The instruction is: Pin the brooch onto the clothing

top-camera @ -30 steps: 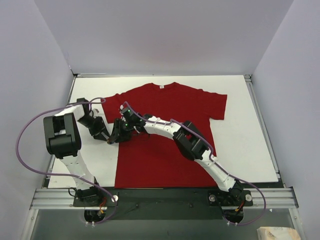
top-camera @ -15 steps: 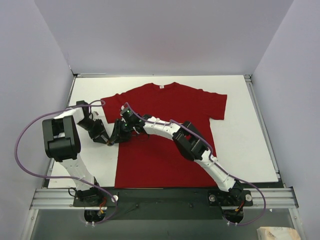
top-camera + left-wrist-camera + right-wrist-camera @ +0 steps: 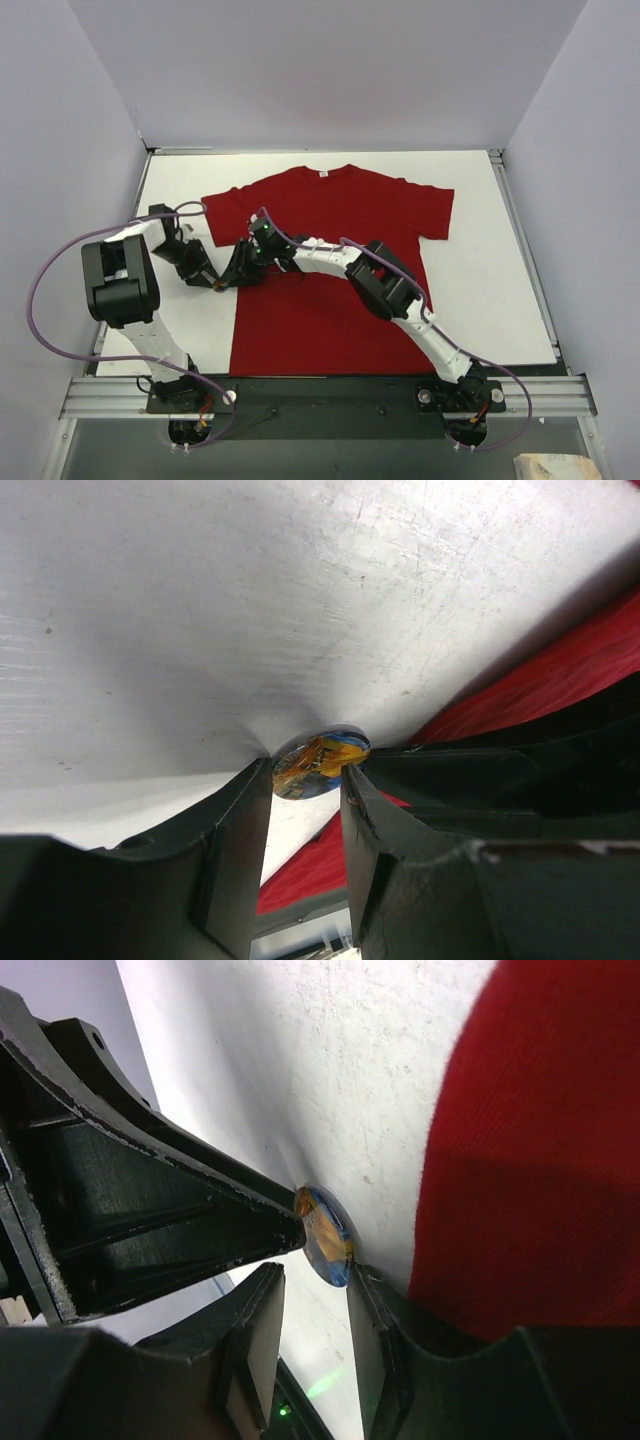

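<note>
Left fingers [image 3: 235, 850] and right fingers [image 3: 255, 1340], both narrow, touch the brooch [image 3: 320, 763] on the tabletop [image 3: 200, 630] beside the shirt [image 3: 540, 1160]; grip unclear.

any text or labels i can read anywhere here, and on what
None can be read.
White label at the shirt collar: too small to read.
Brooch: orange, yellow and blue patches only, no letters can be made out in either wrist view.
Arms, table and walls: no visible markings.
</note>
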`<state>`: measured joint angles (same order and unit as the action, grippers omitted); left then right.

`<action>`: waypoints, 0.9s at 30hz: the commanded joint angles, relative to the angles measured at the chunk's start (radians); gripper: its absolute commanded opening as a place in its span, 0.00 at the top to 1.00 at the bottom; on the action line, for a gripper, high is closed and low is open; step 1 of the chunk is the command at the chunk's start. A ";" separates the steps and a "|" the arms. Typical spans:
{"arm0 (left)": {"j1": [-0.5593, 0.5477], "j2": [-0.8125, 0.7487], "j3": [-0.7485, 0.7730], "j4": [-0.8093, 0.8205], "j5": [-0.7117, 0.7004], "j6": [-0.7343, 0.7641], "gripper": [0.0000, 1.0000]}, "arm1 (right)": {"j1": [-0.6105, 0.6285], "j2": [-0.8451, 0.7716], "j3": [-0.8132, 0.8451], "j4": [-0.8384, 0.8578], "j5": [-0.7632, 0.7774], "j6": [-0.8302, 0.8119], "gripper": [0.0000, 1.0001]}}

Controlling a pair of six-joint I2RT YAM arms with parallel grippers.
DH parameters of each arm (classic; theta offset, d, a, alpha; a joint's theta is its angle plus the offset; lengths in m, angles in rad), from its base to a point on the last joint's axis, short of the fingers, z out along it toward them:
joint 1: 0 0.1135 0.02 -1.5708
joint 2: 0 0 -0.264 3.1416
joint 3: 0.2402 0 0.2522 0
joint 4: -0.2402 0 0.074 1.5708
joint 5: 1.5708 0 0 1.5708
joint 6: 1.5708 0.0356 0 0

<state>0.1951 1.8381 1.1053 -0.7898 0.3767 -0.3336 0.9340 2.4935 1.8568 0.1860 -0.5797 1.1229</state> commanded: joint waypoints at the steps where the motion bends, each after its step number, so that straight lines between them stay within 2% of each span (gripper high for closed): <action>1: -0.010 0.026 -0.051 0.075 0.059 -0.012 0.57 | 0.025 -0.033 -0.057 0.110 -0.008 0.067 0.71; 15: 0.009 0.039 -0.073 0.112 0.142 -0.019 0.57 | 0.019 -0.004 -0.143 0.332 -0.037 0.193 0.73; 18: 0.020 0.041 -0.081 0.118 0.151 -0.013 0.58 | 0.014 0.005 -0.151 0.395 -0.055 0.228 0.79; 20: 0.036 0.049 -0.085 0.126 0.172 -0.012 0.58 | 0.011 0.011 -0.143 0.400 -0.065 0.226 0.83; 24: 0.059 0.067 -0.104 0.150 0.217 -0.010 0.58 | 0.011 -0.007 -0.156 0.362 -0.063 0.190 0.84; 27: 0.070 0.061 -0.110 0.153 0.211 -0.007 0.59 | 0.011 -0.036 -0.154 0.241 -0.037 0.105 0.82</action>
<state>0.2794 1.8435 1.0454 -0.7303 0.5388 -0.3412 0.9005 2.4985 1.7046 0.4870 -0.5957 1.2999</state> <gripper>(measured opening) 0.414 0.170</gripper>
